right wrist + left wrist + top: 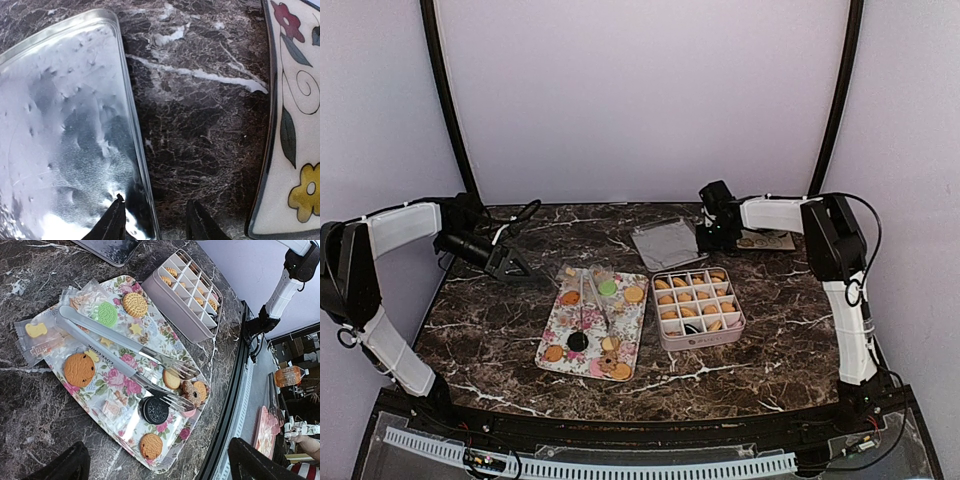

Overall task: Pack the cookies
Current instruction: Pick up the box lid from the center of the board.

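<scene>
Where lilac walls (640,100) close in, dark marble table (490,320), cookies (633,294) on tray (560,325).

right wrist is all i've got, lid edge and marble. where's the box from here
observer: The box sits just nearer the arm bases than the lid, open, most cells filled.
operator: anything left to pack
observer: Yes, loose cookies lie on a floral tray left of the box.
operator: tongs?
observer: The tongs lie across that tray, with the left gripper open and clear of them.
</scene>
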You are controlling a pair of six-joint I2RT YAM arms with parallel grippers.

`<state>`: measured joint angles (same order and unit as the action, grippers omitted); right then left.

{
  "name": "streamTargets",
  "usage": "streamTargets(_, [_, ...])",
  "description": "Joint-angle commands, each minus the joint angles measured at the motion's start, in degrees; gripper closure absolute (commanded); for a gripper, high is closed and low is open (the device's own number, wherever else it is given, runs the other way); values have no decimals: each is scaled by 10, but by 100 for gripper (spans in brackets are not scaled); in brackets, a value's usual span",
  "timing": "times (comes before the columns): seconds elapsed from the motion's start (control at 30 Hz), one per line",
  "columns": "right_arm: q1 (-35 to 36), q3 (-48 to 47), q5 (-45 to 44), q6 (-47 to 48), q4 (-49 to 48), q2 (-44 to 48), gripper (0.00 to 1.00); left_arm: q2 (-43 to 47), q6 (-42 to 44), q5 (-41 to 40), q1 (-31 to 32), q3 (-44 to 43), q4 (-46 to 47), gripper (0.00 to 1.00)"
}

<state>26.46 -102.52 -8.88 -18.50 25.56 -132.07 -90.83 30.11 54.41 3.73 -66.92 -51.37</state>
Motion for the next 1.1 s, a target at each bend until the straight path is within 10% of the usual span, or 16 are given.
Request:
streamTargets(0.0, [-3,-9,-16,10,-6,-14,60,17,11,-3,-2,-2,-21,1])
streamTargets(0.43, [-10,22,7,-10,-33,13,100,16,9,-5,-3,-8,-23,1])
streamTargets(1.07, [-11,119,26,-4,-130,187,100,20,8,18,-2,-12,-15,1])
